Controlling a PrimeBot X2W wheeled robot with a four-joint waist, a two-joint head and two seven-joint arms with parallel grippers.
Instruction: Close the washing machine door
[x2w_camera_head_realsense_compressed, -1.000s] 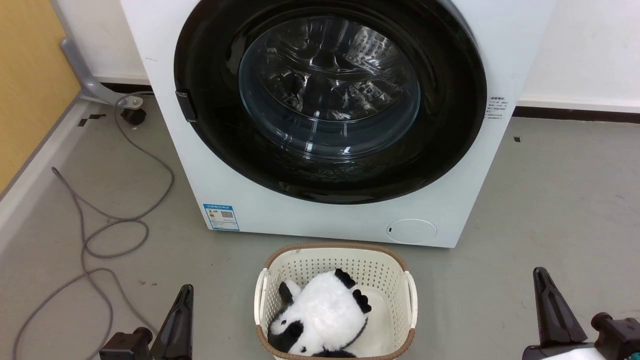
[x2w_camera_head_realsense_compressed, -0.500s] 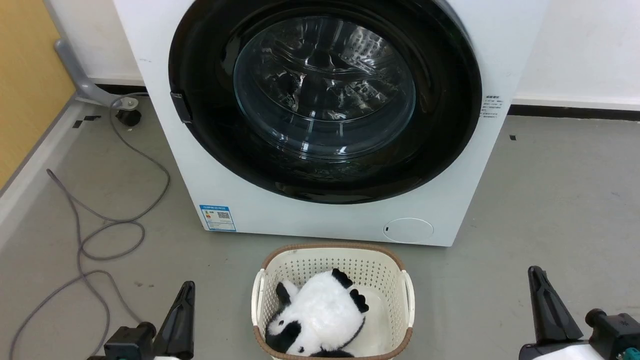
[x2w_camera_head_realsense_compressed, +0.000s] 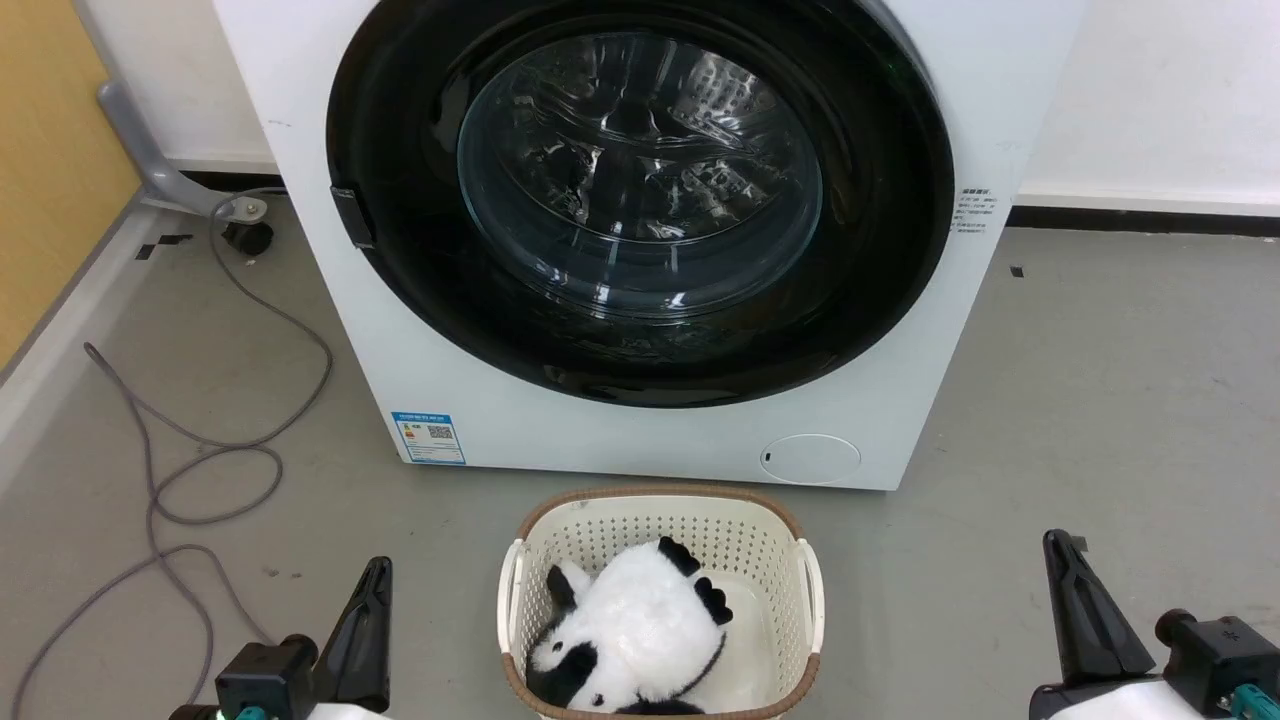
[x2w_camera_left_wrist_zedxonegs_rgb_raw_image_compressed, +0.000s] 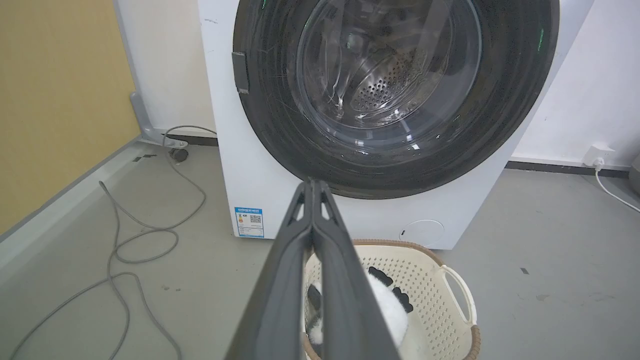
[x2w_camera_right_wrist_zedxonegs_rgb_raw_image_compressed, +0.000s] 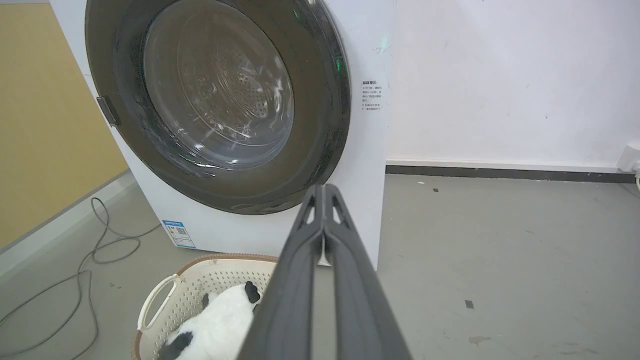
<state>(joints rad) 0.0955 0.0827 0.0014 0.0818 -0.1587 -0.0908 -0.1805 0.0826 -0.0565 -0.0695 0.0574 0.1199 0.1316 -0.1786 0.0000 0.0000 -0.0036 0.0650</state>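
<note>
The head camera looks down, both wrist cameras forward, at the washing machine (x2w_camera_head_realsense_compressed: 600, 440).

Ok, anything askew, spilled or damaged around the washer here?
Nothing looks spilled or damaged. The washing machine door is slightly ajar, the basket stands upright, and a grey cable lies loose on the floor.

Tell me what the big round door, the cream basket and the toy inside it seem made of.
Big round washing machine door: glossy black plastic probably, mirror reflections; its centre looks glass. Cream perforated basket: moulded plastic, likely. Black-and-white panda toy: fuzzy plush.
</note>
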